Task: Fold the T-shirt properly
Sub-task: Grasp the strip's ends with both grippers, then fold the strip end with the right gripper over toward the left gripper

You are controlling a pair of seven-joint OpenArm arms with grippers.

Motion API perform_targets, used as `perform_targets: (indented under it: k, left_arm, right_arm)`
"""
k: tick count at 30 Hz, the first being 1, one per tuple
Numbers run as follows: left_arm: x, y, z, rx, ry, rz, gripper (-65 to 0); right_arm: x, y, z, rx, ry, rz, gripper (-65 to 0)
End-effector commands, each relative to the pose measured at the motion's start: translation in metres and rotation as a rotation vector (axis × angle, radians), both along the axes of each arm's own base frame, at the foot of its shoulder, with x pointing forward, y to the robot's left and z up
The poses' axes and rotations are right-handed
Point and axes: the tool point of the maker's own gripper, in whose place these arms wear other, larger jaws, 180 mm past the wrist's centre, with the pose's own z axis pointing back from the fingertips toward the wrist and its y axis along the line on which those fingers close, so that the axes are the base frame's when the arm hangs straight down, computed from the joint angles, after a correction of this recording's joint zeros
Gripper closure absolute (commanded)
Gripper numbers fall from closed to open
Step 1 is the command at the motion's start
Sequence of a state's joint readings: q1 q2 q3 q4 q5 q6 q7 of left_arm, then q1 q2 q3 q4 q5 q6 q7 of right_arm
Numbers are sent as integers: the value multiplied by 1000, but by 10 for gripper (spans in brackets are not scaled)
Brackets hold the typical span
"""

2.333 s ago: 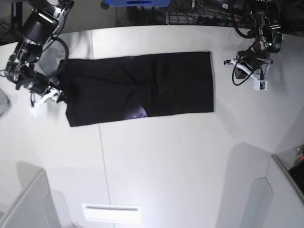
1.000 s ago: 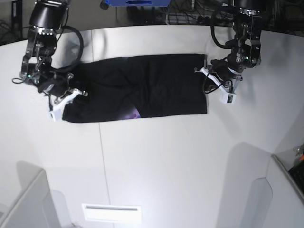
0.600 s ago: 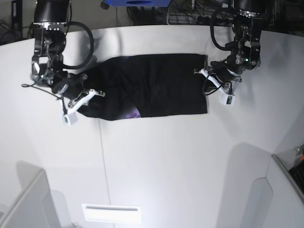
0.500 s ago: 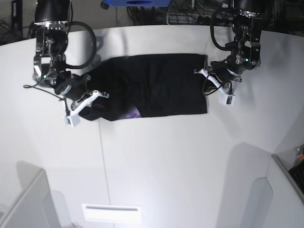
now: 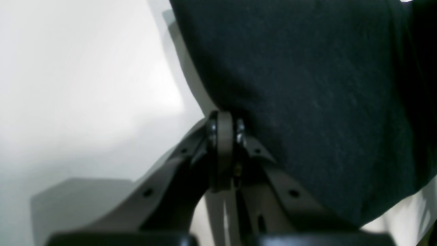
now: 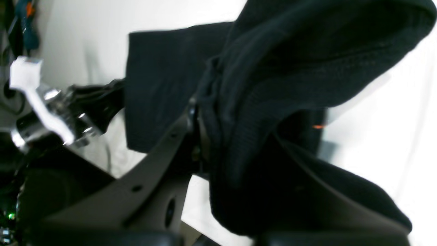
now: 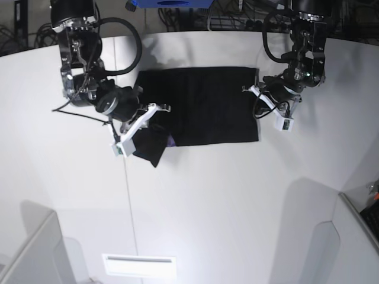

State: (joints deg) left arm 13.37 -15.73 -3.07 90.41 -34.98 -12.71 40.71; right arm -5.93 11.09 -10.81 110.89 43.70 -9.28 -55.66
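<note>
The T-shirt [image 7: 201, 103] lies as a black band toward the far edge of the tabletop [image 7: 237, 207], roughly centred between the two side edges. One end of it is bunched and lifted, hanging in a dark fold just off the near side of the band.

That end is in my right gripper [image 7: 142, 121]. In the right wrist view the jaws are closed on a thick gather of the T-shirt [image 6: 273, 85], several layers rolled over the fingers. My reading: this end is held up so it can be carried across the flat part for a widthwise fold.

My left gripper [image 7: 267, 97] sits at the opposite end of the shirt. In the left wrist view the jaws of the left gripper [image 5: 223, 136] look closed together right at the cloth's [image 5: 307, 85] edge; whether any fabric is pinched between them I cannot tell. I judge it is anchoring that end against drag.

Hard to make out: both wrist views are blurred. A small purple patch shows at the fold in the base view and an orange fleck in the right wrist view; the rest of any print is hidden. The draped cloth covers the right fingertips.
</note>
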Motion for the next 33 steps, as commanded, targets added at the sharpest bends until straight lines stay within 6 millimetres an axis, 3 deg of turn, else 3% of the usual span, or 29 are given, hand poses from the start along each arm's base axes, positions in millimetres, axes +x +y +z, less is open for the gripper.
perform_targets:
  k: [1,11,25,29,33]
  left_arm:
    - [-8,7,-6,40,44,-12,0]
    - [-10,3,-7,36,47,-21,0]
    - [-17,2,-10,34,61,-21,0]
    - [-17,4,-10,35,61,-17,0]
    - [-17,2,-10,34,63,-22,0]
  right_arm:
    - [5,4,11,23,-32,-4,0]
    - [-10,42,4,51,13,13,0]
    - [-3,75,25,128,-19,42,0]
    - [-16,95,25,140,-13,104,0]
    - [-23,102,17,131,11,128,0]
